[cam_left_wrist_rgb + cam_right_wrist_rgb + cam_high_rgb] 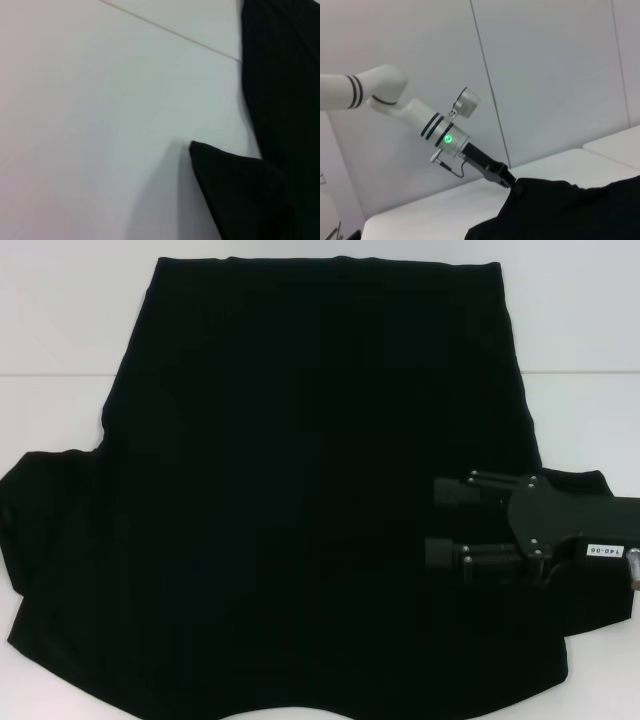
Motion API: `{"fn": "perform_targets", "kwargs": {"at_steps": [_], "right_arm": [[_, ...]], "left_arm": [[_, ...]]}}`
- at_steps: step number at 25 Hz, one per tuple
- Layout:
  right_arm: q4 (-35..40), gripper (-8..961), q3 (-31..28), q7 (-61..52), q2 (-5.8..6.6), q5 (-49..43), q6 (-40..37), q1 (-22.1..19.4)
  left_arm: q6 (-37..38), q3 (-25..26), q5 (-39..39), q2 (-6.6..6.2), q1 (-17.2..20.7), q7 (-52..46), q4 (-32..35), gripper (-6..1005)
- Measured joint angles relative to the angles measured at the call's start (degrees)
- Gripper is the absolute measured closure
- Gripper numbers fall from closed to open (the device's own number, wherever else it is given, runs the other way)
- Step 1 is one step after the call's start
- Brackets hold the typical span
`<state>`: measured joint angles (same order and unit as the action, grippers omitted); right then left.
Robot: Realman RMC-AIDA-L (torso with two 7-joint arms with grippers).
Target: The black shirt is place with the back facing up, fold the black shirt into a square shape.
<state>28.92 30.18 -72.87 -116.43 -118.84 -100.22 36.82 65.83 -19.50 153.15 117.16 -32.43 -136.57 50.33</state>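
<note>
Cloth fills most of the white bench (590,410): the plain matte black soft T-shirt (300,490) lies spread flat, one sleeve by the left tool (510,183), which seems to pinch its edge, though I cannot tell for sure. The right tool (440,523) hovers released over the other sleeve. Uneven pulls could skew the fold; a weak pinch could drop the cloth.
</note>
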Motion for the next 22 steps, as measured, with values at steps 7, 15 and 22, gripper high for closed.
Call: {"fn": "perform_targets", "kwargs": {"at_steps": [7, 15, 22], "right_arm": [[-0.1, 57, -1.2, 0.0, -0.67, 0.3, 0.0, -0.1], [-0.1, 57, -1.8, 0.0, -1.46, 0.4, 0.0, 0.0], [-0.1, 57, -1.9, 0.0, -1.76, 0.4, 0.1, 0.0]], "left_arm": [[-4.8, -0.1, -0.1, -0.28, -0.6, 1.4, -2.2, 958], [-8.9, -0.1, 0.0, -0.95, -2.2, 2.9, -4.0, 944], [-10.7, -0.1, 0.0, -1.32, -3.4, 3.2, -4.6, 932]]}}
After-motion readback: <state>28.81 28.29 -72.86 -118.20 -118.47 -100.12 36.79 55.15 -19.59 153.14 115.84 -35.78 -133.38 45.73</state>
